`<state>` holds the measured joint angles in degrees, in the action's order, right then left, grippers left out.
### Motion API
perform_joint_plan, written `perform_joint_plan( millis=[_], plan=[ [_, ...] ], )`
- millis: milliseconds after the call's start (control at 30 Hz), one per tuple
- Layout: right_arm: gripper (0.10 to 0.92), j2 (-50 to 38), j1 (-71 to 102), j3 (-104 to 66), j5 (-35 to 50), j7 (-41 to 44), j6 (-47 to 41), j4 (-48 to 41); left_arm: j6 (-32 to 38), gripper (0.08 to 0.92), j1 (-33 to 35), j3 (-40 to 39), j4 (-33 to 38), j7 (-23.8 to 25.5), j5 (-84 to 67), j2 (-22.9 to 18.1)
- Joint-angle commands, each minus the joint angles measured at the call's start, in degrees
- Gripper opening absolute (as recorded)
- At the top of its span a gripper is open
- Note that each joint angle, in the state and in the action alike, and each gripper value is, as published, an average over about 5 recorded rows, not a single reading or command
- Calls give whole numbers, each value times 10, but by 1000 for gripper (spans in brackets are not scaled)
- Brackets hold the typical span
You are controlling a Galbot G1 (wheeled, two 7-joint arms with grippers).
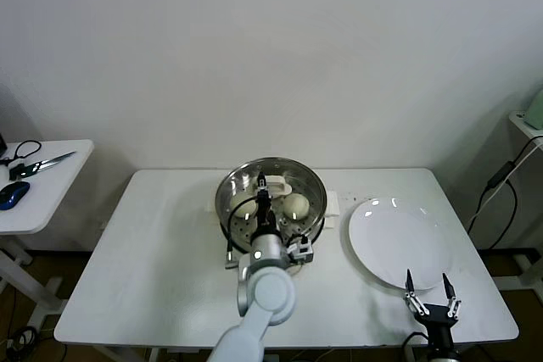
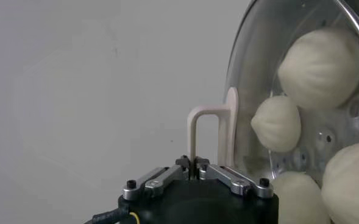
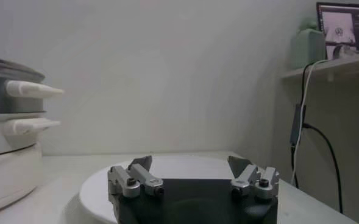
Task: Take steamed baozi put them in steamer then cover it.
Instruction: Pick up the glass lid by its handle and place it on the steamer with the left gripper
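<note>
The steamer (image 1: 316, 188) stands at the back middle of the white table, and several cream-white steamed baozi (image 1: 295, 205) lie inside it. My left gripper (image 1: 264, 184) hangs over the pot, shut on the cream loop handle (image 2: 211, 122) of a glass lid (image 2: 243, 55). In the left wrist view the gripper (image 2: 194, 163) pinches the handle's near leg, and several baozi (image 2: 322, 67) show through the glass. My right gripper (image 1: 431, 287) rests open and empty at the front right, just before the white plate (image 1: 399, 239). The right wrist view shows this gripper (image 3: 191, 165) over the plate's edge (image 3: 94, 189).
The steamer's steel pot and cream base (image 3: 8, 176) show far off in the right wrist view. A side table at the left holds scissors (image 1: 42, 161) and a blue mouse (image 1: 13, 194). A shelf with cables (image 1: 501, 184) stands at the right.
</note>
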<state>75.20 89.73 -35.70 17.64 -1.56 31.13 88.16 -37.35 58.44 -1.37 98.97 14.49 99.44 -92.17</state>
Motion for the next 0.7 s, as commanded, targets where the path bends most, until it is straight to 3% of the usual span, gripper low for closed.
perform_joint_plan(
  millis=[33,700],
  plan=[
    [823,0,0,0,0,-1,1,-1,-5,138,-3,-3,-19,-10,3,-28],
    [823,5,2,3,-6,1,4,-6,-17,138,-7,-16,-21,-24,-21,-28]
  ],
)
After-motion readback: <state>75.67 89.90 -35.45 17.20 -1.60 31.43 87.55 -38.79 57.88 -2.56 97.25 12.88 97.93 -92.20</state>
